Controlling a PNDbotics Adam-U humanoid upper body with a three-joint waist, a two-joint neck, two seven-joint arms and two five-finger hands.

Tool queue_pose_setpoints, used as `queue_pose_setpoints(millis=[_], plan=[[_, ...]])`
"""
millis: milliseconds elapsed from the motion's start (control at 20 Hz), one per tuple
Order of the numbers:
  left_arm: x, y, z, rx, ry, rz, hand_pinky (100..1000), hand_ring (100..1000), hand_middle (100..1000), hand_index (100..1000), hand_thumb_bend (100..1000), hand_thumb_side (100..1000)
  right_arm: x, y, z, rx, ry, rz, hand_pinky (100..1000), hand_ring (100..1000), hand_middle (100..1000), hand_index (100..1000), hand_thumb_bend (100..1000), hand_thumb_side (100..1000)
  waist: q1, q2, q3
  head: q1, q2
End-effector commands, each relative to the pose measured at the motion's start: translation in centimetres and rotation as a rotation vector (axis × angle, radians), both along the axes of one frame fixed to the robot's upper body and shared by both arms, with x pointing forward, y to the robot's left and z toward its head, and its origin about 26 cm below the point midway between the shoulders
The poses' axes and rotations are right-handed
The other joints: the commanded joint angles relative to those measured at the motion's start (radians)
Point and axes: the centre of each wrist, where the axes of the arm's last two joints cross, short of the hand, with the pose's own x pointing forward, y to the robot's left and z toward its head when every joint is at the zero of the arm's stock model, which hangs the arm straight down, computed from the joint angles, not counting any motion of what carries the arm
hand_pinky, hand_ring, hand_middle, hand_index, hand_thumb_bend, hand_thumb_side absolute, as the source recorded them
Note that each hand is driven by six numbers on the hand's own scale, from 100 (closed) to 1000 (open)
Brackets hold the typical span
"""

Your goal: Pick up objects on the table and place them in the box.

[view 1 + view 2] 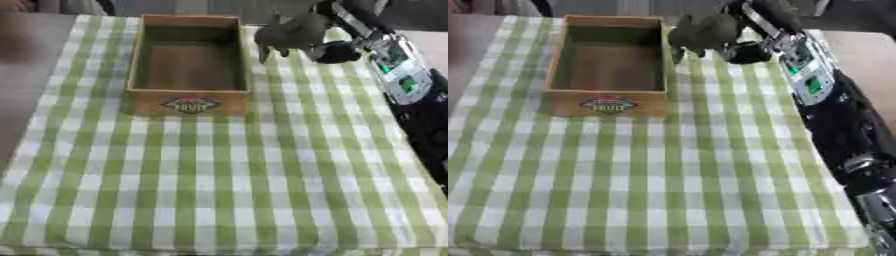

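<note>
A wooden box [131, 75] with a "FRUIT" label on its front stands at the back of the table, left of centre. Only its bare brown floor shows inside. My right arm [811, 75] reaches in from the lower right and runs up the right side of the cloth. My right hand [293, 32] hangs blurred just beyond the box's far right corner, above the cloth. A dark toy animal is held in the hand's fingers. My left hand shows in neither view.
A green and white checked cloth [201, 180] covers the table. Bare brown tabletop [22, 85] shows along the left edge. The right arm lies over the cloth's right border.
</note>
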Motion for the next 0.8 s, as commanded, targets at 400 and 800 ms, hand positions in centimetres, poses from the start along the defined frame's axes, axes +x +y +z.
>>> queue_pose_setpoints(millis=[400, 800], plan=[[0.2, -0.8, 1.0, 0.011, -0.031, -0.053, 555, 589, 513, 566, 230, 602, 1.7, 5.2, 1.5, -0.038, 0.011, 0.096, 439, 431, 269, 453, 100, 100, 0.007, -0.021, 0.049, -0.032, 0.006], [0.5, -1.8, 1.2, 0.006, -0.033, -0.112, 555, 588, 513, 566, 223, 606, 2.7, 8.5, -1.8, -0.116, 0.098, 0.105, 465, 458, 298, 480, 100, 127, 0.011, -0.020, 0.111, -0.068, 0.006]])
